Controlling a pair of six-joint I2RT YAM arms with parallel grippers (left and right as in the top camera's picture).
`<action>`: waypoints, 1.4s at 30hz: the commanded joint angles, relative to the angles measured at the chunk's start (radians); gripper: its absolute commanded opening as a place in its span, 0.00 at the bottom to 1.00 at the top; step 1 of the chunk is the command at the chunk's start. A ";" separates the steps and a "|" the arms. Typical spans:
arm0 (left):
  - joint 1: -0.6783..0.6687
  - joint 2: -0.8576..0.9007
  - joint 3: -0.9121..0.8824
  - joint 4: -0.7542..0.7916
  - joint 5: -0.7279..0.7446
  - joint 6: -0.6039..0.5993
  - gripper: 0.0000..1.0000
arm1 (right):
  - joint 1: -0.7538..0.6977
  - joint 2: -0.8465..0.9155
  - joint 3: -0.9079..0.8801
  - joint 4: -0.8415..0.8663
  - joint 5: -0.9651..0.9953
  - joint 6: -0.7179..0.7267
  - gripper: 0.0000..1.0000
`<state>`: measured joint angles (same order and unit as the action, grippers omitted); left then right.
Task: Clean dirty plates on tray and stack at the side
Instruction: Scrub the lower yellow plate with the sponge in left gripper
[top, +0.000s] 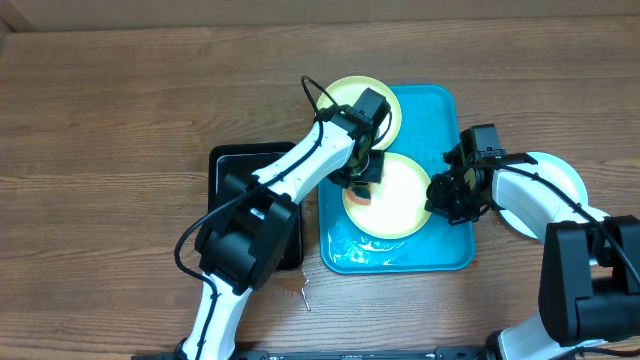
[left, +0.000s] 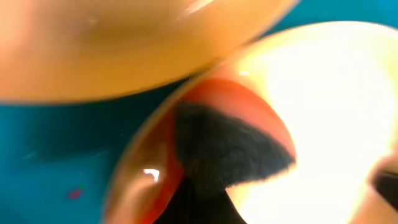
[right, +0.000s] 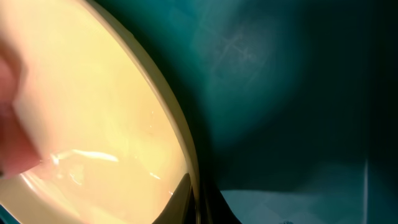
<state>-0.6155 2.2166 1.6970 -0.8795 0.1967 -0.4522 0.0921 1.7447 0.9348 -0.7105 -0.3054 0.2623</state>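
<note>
Overhead view of a wooden worktop (top: 100, 150) with 2 arms reaching onto the turquoise tray (top: 440, 105).

(a) The tray lies right of centre, with a wet sheen along its near edge. It carries 2 pale yellow-green plates: the rear plate (top: 342, 98) at the far left corner, and the front plate (top: 400, 200) in the middle. The 2 rims meet or overlap.

(b) A third plate (top: 550, 163) rests on the worktop just right of the tray, partly under the right arm.

(c) The left gripper (top: 362, 178) is above the left part of the front plate. Its fingers are closed on an orange sponge (top: 357, 195) pressed to the plate; the left wrist view shows the sponge's dark face on the plate.

(d) The right gripper (top: 443, 197) is at the front plate's right rim, fingers closed on that rim.

(e) A black tray (top: 230, 165) sits left of the turquoise tray, under the left arm.
</note>
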 joint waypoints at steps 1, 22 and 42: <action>-0.051 0.089 0.005 0.087 0.270 0.075 0.04 | -0.003 0.029 -0.038 -0.029 0.103 -0.005 0.04; -0.069 0.111 0.013 -0.077 0.251 -0.051 0.04 | -0.003 0.029 -0.038 -0.029 0.103 -0.004 0.04; -0.080 -0.027 0.014 -0.090 -0.267 -0.045 0.04 | -0.003 0.029 -0.038 -0.029 0.103 -0.005 0.04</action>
<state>-0.6888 2.2059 1.7199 -0.9905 -0.0502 -0.5396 0.0883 1.7420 0.9348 -0.7284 -0.2916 0.2661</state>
